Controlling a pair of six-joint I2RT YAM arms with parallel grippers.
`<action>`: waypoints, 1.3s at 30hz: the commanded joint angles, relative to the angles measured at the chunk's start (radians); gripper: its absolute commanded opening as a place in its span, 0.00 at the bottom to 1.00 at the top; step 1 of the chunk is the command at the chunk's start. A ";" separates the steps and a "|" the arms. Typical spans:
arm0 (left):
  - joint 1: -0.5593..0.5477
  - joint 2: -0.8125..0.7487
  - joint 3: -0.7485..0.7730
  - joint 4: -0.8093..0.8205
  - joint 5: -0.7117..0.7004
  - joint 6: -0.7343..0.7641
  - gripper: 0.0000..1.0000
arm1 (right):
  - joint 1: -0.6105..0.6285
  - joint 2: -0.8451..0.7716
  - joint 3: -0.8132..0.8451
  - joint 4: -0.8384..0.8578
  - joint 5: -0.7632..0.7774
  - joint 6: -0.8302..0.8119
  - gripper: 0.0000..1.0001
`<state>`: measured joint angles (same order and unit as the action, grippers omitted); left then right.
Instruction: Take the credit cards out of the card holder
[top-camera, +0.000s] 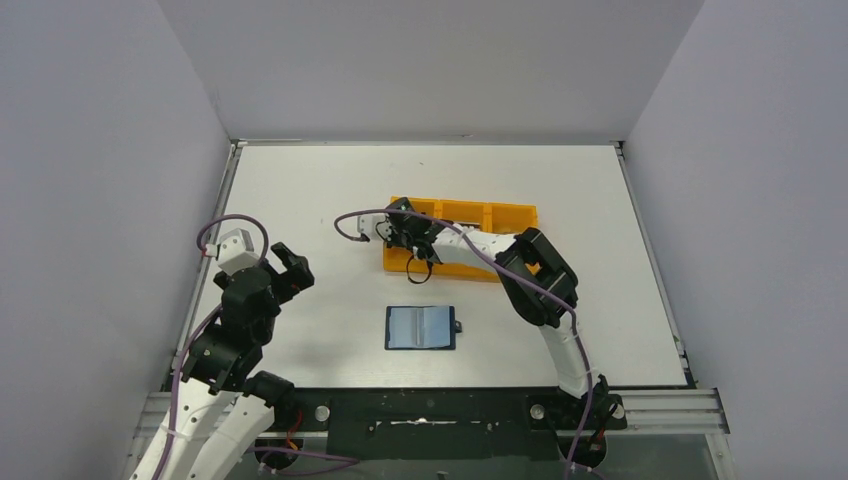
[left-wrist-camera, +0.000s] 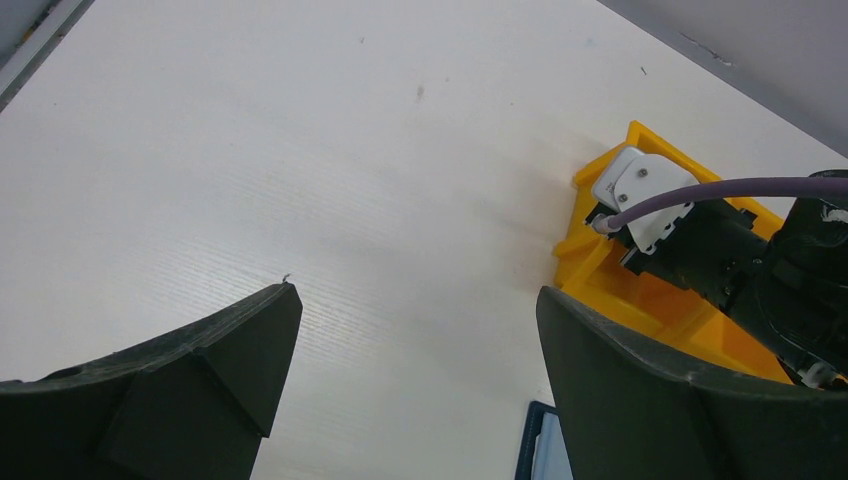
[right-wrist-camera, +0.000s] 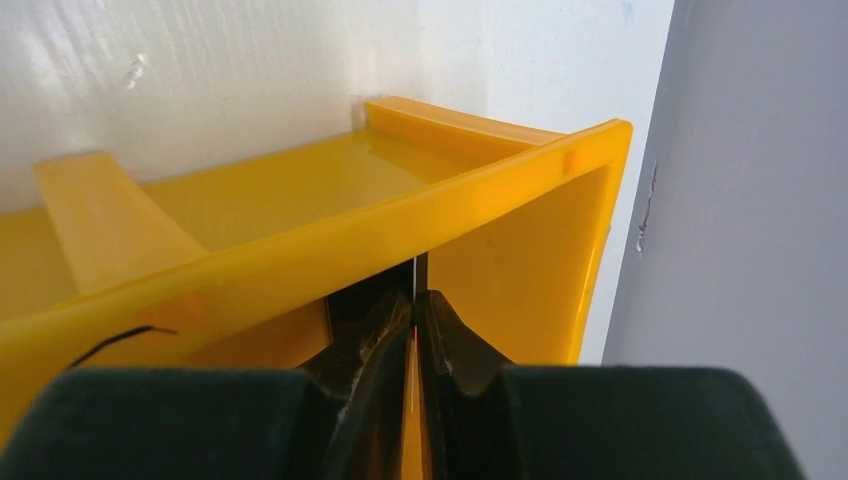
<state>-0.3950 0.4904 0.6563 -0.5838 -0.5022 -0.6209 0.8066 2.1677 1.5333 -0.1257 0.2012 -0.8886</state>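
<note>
left arm is hovering over the left side of the counter; the left jaws are standing wide apart, holding nothing. card holder is lying open and flat at counter centre, close to the bases. its long axis is running left-right, the fold is crossing the middle, and the closure tab is pointing right. cannot tell whether cards are sitting in its pockets. right arm is reaching over the left compartment of the orange tray. the right jaws are pinching together on a thin edge-on sliver, judged to be a credit card. the holder is lying almost straight back toward the bases from the right jaws, apart from them. the right jaws are sitting nearer to it than the left jaws.
</note>
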 joint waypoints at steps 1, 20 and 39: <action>0.007 -0.012 0.014 0.018 -0.017 -0.005 0.90 | -0.016 -0.005 0.005 0.099 0.004 -0.043 0.12; 0.006 -0.006 0.009 0.021 -0.006 -0.002 0.90 | -0.040 -0.062 -0.020 0.004 -0.127 -0.001 0.38; 0.007 0.003 0.009 0.021 0.001 0.000 0.90 | -0.042 -0.307 -0.134 0.204 -0.132 0.264 0.48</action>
<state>-0.3950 0.4938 0.6563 -0.5877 -0.5007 -0.6209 0.7654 2.0262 1.4315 -0.0631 0.0639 -0.7521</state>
